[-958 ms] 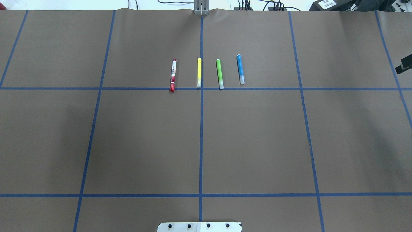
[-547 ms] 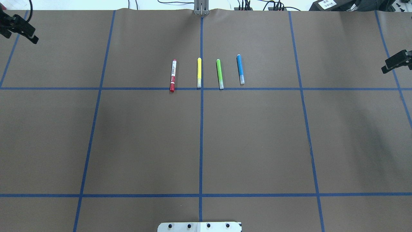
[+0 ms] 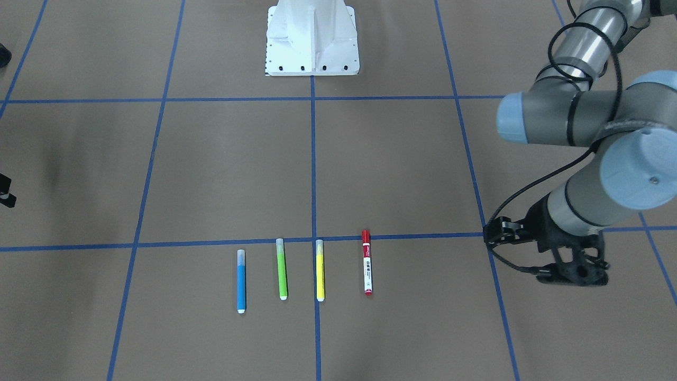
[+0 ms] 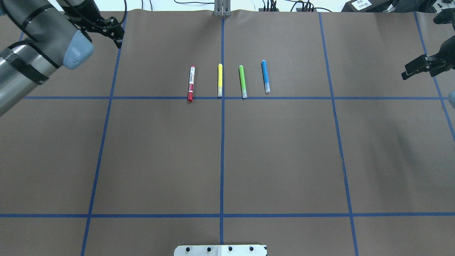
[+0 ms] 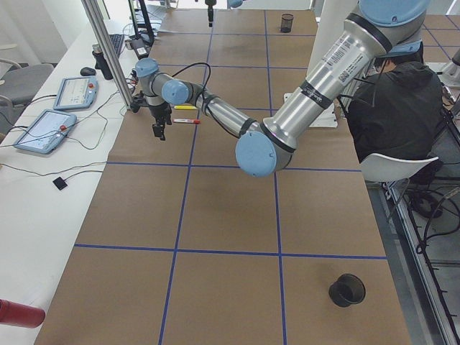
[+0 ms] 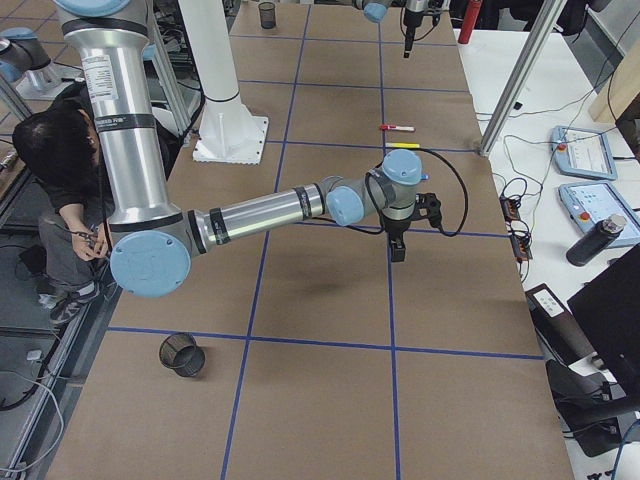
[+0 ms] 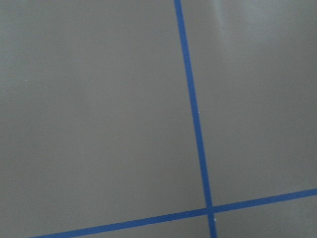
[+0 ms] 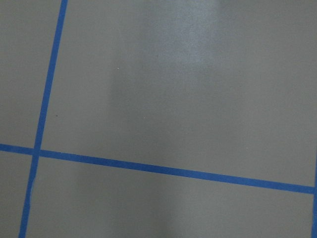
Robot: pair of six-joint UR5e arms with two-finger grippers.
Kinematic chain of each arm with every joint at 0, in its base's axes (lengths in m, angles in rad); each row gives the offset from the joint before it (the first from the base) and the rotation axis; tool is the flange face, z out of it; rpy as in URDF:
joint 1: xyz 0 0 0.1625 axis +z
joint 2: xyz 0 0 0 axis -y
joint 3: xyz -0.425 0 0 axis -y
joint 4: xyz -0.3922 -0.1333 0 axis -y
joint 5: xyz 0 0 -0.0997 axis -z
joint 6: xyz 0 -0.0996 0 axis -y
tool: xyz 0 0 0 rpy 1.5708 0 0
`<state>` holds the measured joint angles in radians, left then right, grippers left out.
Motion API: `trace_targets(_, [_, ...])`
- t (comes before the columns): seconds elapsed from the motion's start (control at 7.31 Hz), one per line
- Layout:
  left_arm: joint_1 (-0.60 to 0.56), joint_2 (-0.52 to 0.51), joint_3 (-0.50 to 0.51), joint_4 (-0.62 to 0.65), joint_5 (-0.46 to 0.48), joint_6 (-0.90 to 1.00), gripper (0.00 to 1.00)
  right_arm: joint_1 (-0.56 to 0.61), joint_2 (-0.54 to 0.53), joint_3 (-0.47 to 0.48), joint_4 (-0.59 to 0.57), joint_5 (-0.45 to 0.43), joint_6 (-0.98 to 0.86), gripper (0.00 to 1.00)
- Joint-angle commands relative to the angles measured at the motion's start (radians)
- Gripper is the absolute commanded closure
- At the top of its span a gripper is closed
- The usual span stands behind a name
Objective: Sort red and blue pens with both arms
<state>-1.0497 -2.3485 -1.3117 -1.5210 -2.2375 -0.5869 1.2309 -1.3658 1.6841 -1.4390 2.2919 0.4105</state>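
The red pen (image 4: 191,83) and blue pen (image 4: 265,76) lie at the two ends of the row on the table (image 4: 160,153), with the yellow pen (image 4: 220,79) and green pen (image 4: 242,81) between them. My left gripper (image 4: 113,33) and right gripper (image 4: 414,69) hover well outside the row, and both are spread wide open. I'd bring each across its nearer barrel at mid-length, clear of the neighbouring pen.

Overhead and front cameras face oppositely across the table (image 4: 284,160).

Even overhead light; faint soft shadows on table (image 4: 401,142); wrist views blurry, pale glare.
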Motion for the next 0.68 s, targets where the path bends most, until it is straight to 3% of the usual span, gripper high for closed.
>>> trace_targets(0.0, [0.091,-0.106,0.096,-0.069,0.068,-0.137,0.00,-0.040,0.184,-0.055,-0.159,0.000,0.007,0.00])
trace_targets(0.27, [0.161,-0.146,0.195,-0.229,0.073,-0.282,0.00,-0.062,0.267,-0.115,-0.169,-0.002,0.054,0.00])
trace_targets(0.55, [0.212,-0.159,0.195,-0.231,0.085,-0.313,0.02,-0.099,0.286,-0.113,-0.153,-0.011,0.141,0.00])
